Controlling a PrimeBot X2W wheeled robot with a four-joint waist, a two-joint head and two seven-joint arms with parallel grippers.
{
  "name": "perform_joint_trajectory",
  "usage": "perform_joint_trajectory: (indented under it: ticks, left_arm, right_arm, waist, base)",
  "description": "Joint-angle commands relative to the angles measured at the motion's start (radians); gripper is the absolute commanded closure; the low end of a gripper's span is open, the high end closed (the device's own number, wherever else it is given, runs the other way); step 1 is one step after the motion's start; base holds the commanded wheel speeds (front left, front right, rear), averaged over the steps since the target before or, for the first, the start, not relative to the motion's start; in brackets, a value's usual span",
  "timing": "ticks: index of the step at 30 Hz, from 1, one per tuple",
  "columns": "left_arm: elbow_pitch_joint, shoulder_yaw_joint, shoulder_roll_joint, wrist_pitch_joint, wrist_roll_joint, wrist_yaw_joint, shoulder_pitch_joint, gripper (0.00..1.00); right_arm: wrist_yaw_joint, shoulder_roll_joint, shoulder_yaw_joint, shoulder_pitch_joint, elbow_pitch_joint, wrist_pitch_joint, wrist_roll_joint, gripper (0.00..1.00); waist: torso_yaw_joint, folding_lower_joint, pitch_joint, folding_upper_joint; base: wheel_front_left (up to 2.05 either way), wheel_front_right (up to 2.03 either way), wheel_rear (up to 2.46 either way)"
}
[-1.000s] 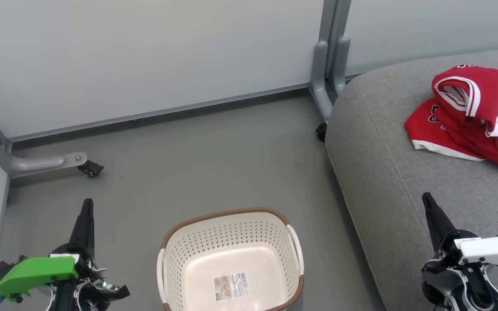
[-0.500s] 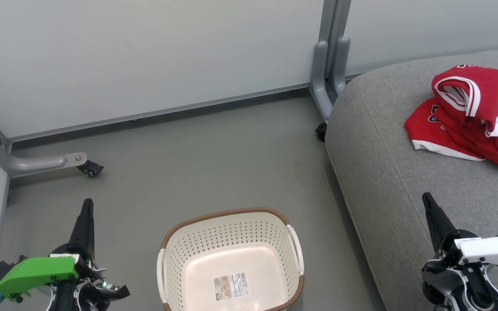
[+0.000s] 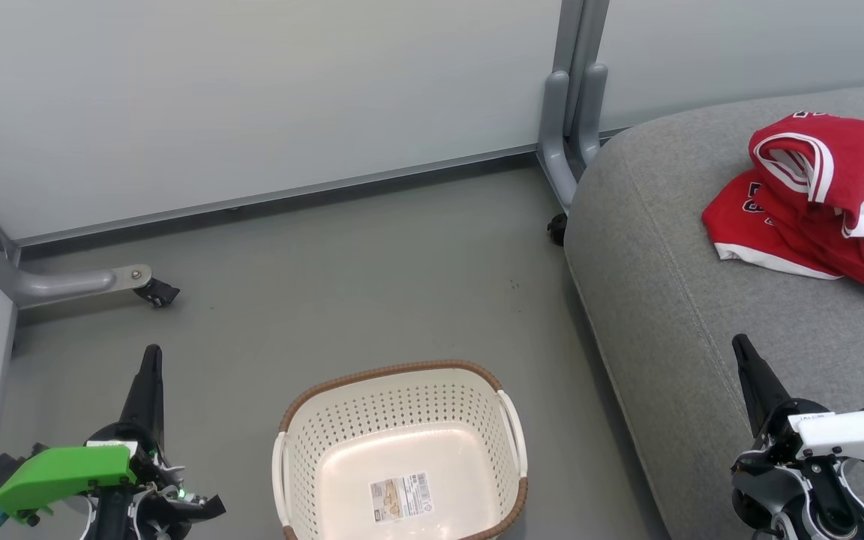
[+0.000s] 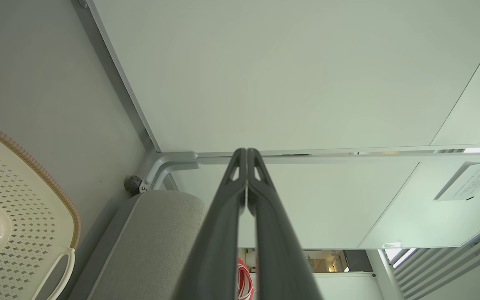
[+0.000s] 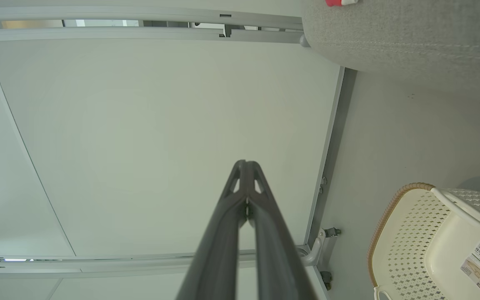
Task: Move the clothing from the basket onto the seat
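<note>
Head view: basket (image 3: 399, 369) upright on the grey floor (image 3: 372, 270), low centre. Nothing in it but a label sticker (image 3: 400, 497) on its bottom. Brown woven-look rim, white handle on each side

Seat (image 3: 672, 322) to the robot's right of the basket, a strip of floor between them. Clothing (image 3: 814, 202) lies on the seat, toward its far right: two red garments heaped together. The one with white-red striped trim is on top and partly covers the other. Some white fabric shows at the heap's right edge. Lettering on the lower garment mostly hidden, cannot read it

Left end effector (image 3: 151, 352) at lower left, over the floor, left of the basket and apart from it. Fingers pressed together to one point, nothing between them. Left wrist view agrees: the two dark fingers meet at the tips, with the seat's edge and a corner of the basket beyond

Right end effector (image 3: 739, 343) at lower right, seen against the near part of the seat, well apart from the clothing. Fingers likewise closed tip to tip, holding nothing. In the right wrist view the tips meet against a pale wall panel (image 5: 140, 125)

Grey frame leg (image 3: 64, 283) with a dark caster (image 3: 156, 292) at far left, and a grey upright post (image 3: 563, 127) beside the seat's far corner
</note>
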Motion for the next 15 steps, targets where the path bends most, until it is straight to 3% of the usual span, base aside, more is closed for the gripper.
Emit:
perform_joint_trajectory:
  ticks: [1, 15]
  left_arm:
    - [0.001, 0.002, 0.004, 0.003, -0.003, -0.005, -0.01, 1.0]
    - [0.001, 0.002, 0.004, 0.003, -0.003, -0.005, -0.01, 1.0]
  right_arm:
    - [0.0, -0.003, -0.003, -0.009, 0.002, 0.004, 0.001, 1.0]
    - [0.0, -0.002, -0.004, -0.009, 0.002, 0.004, 0.0, 1.0]
  waist:
    - [0.0, 0.0, 0.0, 0.0]
    - [0.0, 0.0, 0.0, 0.0]
  base:
    - [0.0, 0.0, 0.0]
    - [0.0, 0.0, 0.0]
